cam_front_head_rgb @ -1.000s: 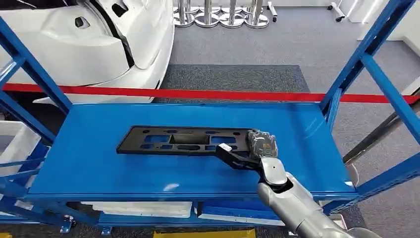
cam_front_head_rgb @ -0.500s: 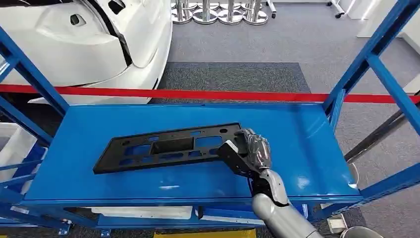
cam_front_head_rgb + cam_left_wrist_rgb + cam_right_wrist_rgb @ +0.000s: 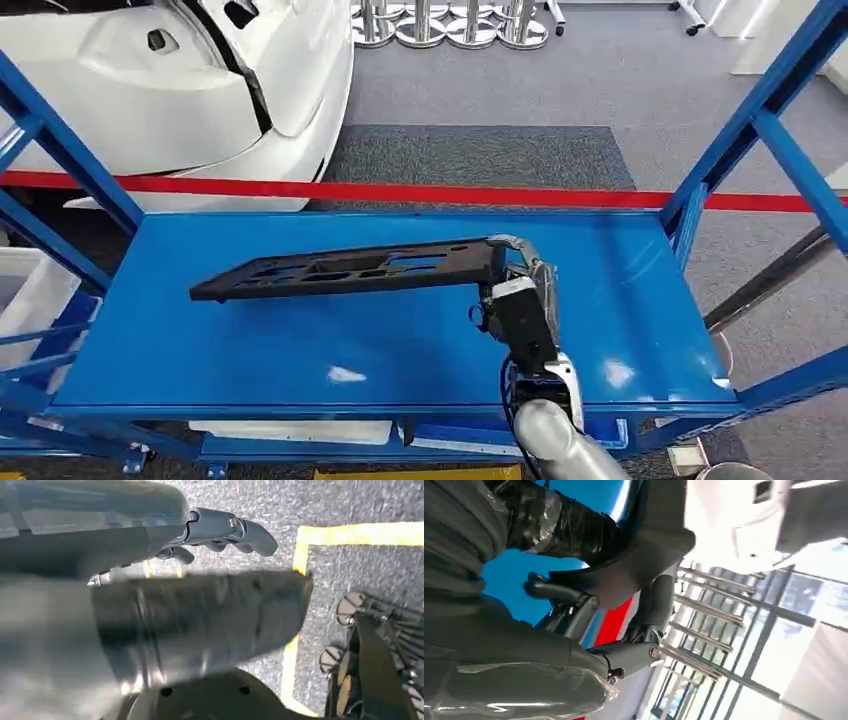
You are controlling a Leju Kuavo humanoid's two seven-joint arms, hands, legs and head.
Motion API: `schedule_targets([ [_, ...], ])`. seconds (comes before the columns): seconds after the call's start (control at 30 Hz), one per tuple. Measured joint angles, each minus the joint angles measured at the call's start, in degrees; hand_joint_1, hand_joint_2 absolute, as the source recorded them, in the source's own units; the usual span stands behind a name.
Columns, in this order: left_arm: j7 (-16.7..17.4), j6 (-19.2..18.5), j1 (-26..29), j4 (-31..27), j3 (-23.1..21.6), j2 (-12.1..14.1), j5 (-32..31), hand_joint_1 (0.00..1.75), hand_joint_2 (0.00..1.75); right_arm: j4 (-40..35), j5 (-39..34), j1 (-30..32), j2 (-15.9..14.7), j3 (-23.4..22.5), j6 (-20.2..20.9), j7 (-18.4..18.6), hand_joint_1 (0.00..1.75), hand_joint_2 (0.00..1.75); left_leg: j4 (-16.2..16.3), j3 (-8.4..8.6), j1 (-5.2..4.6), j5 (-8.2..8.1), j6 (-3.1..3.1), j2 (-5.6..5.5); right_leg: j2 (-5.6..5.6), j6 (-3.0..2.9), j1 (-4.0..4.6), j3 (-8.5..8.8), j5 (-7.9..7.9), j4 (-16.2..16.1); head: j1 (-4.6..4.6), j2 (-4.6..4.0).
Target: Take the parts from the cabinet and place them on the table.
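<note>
Blue steel shelving [image 3: 300, 345] stands before a white car body [image 3: 170, 90] and a red barrier tape [image 3: 450, 190]. Above the shelf, the right hand [image 3: 515, 285] holds one end of a long black perforated bracket [image 3: 340, 270], lifted clear. Gripped so far off-centre, it could swing, slip, or clip the blue upright [image 3: 745, 130]. Near the floor, the left hand [image 3: 220, 530] hangs with fingers open, holding nothing.

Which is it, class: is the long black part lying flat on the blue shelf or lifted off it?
Lifted: the right robot hand grips one end of the black part, which hangs above the blue shelf.
</note>
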Motion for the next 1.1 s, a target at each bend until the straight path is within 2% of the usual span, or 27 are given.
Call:
schedule_targets([
  [0.07,-0.15,-0.15,-0.02,0.00,0.09,0.26,0.54,0.00,1.75,-2.59,-2.16,1.29,-0.09,-0.09,-0.61,-1.46,1.75,1.75,1.04,-0.02,-0.04,-0.95,-0.68,0.09,-0.02,-0.54,-0.56,0.91,0.54,-1.12,-0.04,0.00],
  [0.1,-0.15,-0.39,-0.03,0.00,0.11,0.31,0.72,0.00,1.75,-3.77,-2.95,1.85,-0.11,-0.15,-1.00,-2.31,1.75,1.75,3.92,-1.18,-0.01,-3.02,-0.85,0.18,-0.05,-0.76,-0.56,1.13,0.50,-1.29,-0.24,0.00],
  [0.17,-0.17,-0.72,-0.01,0.00,0.18,0.48,1.14,0.00,1.75,-5.44,-3.89,2.96,-0.39,-0.17,-1.44,-3.32,1.75,1.75,14.00,-5.88,0.21,-7.97,-1.16,0.34,-0.05,-0.98,-0.51,1.17,0.50,-1.28,-0.20,0.00],
  [0.2,-0.24,-0.89,0.03,0.02,0.17,0.63,1.18,0.00,1.75,-6.09,-4.08,3.64,-0.55,-0.17,-1.46,-3.43,1.75,1.75,17.69,-7.71,0.26,-9.18,-1.29,0.35,-0.05,-1.03,-0.47,1.14,0.45,-1.26,-0.17,0.00],
  [0.23,-0.26,-0.94,0.07,0.02,0.17,0.70,1.24,0.00,1.75,-6.75,-4.08,4.30,-0.70,-0.17,-1.46,-3.49,1.75,1.75,18.93,-8.38,0.32,-8.98,-1.40,0.36,-0.03,-1.05,-0.47,1.16,0.41,-1.24,-0.20,0.00],
  [0.27,-0.28,-0.94,0.16,0.02,0.20,0.70,1.29,0.00,1.75,-7.32,-4.08,4.72,-0.81,-0.15,-1.46,-3.54,1.75,1.75,17.41,-7.67,0.37,-7.56,-1.48,0.37,0.03,-0.98,-0.48,1.23,0.35,-1.22,-0.22,0.00],
  [0.3,-0.33,-0.94,0.17,0.02,0.22,0.70,1.33,0.00,1.75,-7.84,-4.15,4.91,-0.92,-0.17,-1.46,-3.54,1.75,1.75,13.70,-5.86,0.44,-5.31,-1.47,0.37,0.11,-0.87,-0.52,1.29,0.26,-1.13,-0.22,0.00],
  [0.33,-0.33,-0.92,0.12,0.02,0.26,0.74,1.33,0.00,1.75,-8.43,-4.26,4.96,-1.01,-0.20,-1.46,-3.54,1.75,1.75,7.90,-2.95,0.51,-2.48,-1.35,0.42,0.23,-0.65,-0.54,1.40,0.12,-0.97,-0.22,0.00],
  [0.37,-0.33,-0.90,0.07,0.02,0.28,0.79,1.35,0.00,1.75,-8.94,-4.41,4.98,-1.11,-0.20,-1.49,-3.60,1.75,1.75,2.57,-0.11,0.54,-0.41,-1.22,0.46,0.27,-0.38,-0.54,1.48,-0.07,-0.78,-0.22,0.00],
  [0.4,-0.31,-0.83,-0.03,0.02,0.28,0.79,1.35,0.00,1.75,-9.35,-4.67,5.07,-1.24,-0.26,-1.59,-3.84,1.75,1.75,0.23,0.94,0.47,-1.06,-0.91,0.46,0.33,0.06,-0.08,1.17,-0.44,-0.23,-0.24,0.00],
  [0.43,-0.15,-0.83,-0.13,0.02,0.28,0.79,1.42,0.00,1.75,-9.68,-5.31,5.38,-1.36,-0.44,-1.73,-4.02,1.75,1.75,0.42,0.69,0.46,-0.85,-0.40,0.34,0.30,0.30,-0.11,1.09,-0.47,-0.19,-0.04,0.00],
  [0.5,-0.04,-0.81,-0.07,0.02,0.28,0.79,1.68,0.00,1.75,-10.31,-6.94,6.35,-1.46,-0.76,-2.07,-4.93,1.75,1.75,0.44,0.63,0.21,-1.00,0.22,0.27,0.25,0.87,-0.24,1.28,-0.45,-0.49,-0.09,0.00],
  [0.57,-0.15,-0.72,-0.03,0.02,0.28,0.61,1.79,0.00,1.75,-10.77,-8.30,7.09,-1.66,-1.12,-2.36,-5.83,1.75,1.75,-0.03,0.91,0.71,-0.58,0.96,0.37,0.26,1.53,-0.27,1.07,-1.16,0.38,-0.13,0.00],
  [0.6,-0.20,-0.57,-0.03,0.02,0.31,0.50,1.90,0.00,1.75,-11.16,-8.98,7.33,-1.84,-1.33,-2.45,-6.47,1.75,1.75,-0.04,0.91,0.71,-0.61,1.20,0.41,0.16,1.95,-0.31,-0.14,-3.00,3.02,0.00,0.00],
  [0.67,-0.20,-0.41,-0.09,0.02,0.33,0.46,2.29,0.00,1.75,-11.45,-10.35,7.85,-2.10,-1.55,-2.45,-7.06,1.75,1.75,-0.02,0.80,0.67,-0.62,1.44,0.45,0.11,2.41,-0.55,-4.68,-7.43,12.44,-0.04,0.00],
  [0.7,-0.20,-0.22,-0.10,0.02,0.33,0.44,2.49,0.00,1.75,-11.47,-10.75,8.37,-2.27,-1.55,-2.45,-7.32,1.75,1.75,-0.01,0.77,0.65,-0.66,1.50,0.45,0.10,2.52,-0.56,-7.17,-9.07,17.29,-0.04,0.00],
  [0.73,-0.13,0.11,-0.10,0.02,0.35,0.46,2.51,0.00,1.75,-11.47,-11.01,8.81,-2.36,-1.55,-2.45,-7.47,1.75,1.75,-0.01,0.78,0.64,-0.66,1.51,0.43,0.09,2.49,-0.55,-8.37,-9.15,19.26,-0.04,0.00],
  [0.77,-0.07,0.31,-0.07,0.02,0.37,0.46,2.53,0.00,1.75,-11.49,-11.08,9.12,-2.47,-1.57,-2.45,-7.49,1.75,1.75,-0.01,0.87,0.61,-0.70,1.49,0.38,0.09,2.32,-0.55,-8.05,-7.73,18.17,-0.04,0.00],
  [0.8,-0.04,0.48,-0.08,0.02,0.37,0.44,2.60,0.00,1.75,-11.67,-11.08,9.20,-2.56,-1.55,-2.45,-7.49,1.75,1.75,0.00,0.95,0.56,-0.74,1.47,0.33,0.09,2.04,-0.54,-6.56,-5.49,14.66,-0.04,0.00],
  [0.87,-0.04,0.79,-0.11,0.02,0.37,0.44,2.69,0.00,1.75,-12.06,-10.95,9.19,-2.69,-1.57,-2.45,-7.47,1.75,1.75,-0.01,1.27,0.45,-0.84,1.34,0.29,0.09,1.13,-0.44,-1.30,-0.55,3.88,-0.04,0.00],
  [0.9,-0.04,0.87,-0.15,0.02,0.37,0.29,2.69,0.00,1.75,-12.26,-10.69,9.19,-2.73,-1.55,-2.45,-7.47,1.75,1.75,0.05,1.24,0.29,-0.98,1.12,0.29,0.04,0.61,-0.18,0.50,-0.08,0.10,-0.04,0.00],
  [0.93,-0.07,1.01,-0.19,0.02,0.37,0.28,2.71,0.00,1.75,-12.39,-10.44,9.23,-2.75,-1.51,-2.45,-7.45,1.75,1.75,0.11,1.15,0.08,-1.17,0.73,0.26,-0.05,0.71,-0.14,0.51,-0.09,-0.26,-0.13,0.00],
  [0.97,-0.07,1.27,-0.17,0.02,0.37,0.28,2.71,0.00,1.75,-12.47,-10.29,9.28,-2.78,-1.49,-2.45,-7.45,1.75,1.75,0.02,1.18,0.20,-1.18,0.39,0.33,0.02,0.55,-0.07,0.40,-0.08,-0.25,-0.11,0.00],
  [1.03,-0.24,1.31,-0.22,0.02,0.37,0.31,2.88,0.00,1.75,-12.76,-10.14,9.48,-2.82,-1.51,-2.45,-7.36,1.75,1.75,-0.39,1.48,0.25,-1.14,-0.29,0.40,0.11,-0.02,-0.07,0.48,0.02,-0.51,-0.09,0.00],
  [1.07,-0.44,1.31,-0.26,0.02,0.37,0.55,2.88,0.00,1.75,-13.02,-10.01,9.59,-2.80,-1.49,-2.45,-7.30,1.75,1.75,-0.21,1.63,0.26,-1.43,-0.60,0.38,0.05,-0.37,-0.55,1.05,0.49,-1.30,-0.15,0.00],
  [1.1,-0.46,1.31,-0.26,0.02,0.37,0.57,2.91,0.00,1.75,-13.13,-9.81,9.60,-2.80,-1.49,-2.45,-7.25,1.75,1.75,1.65,1.06,0.25,-2.80,-0.91,0.44,0.02,-0.48,-0.55,1.41,0.54,-1.60,-0.28,0.00],
])
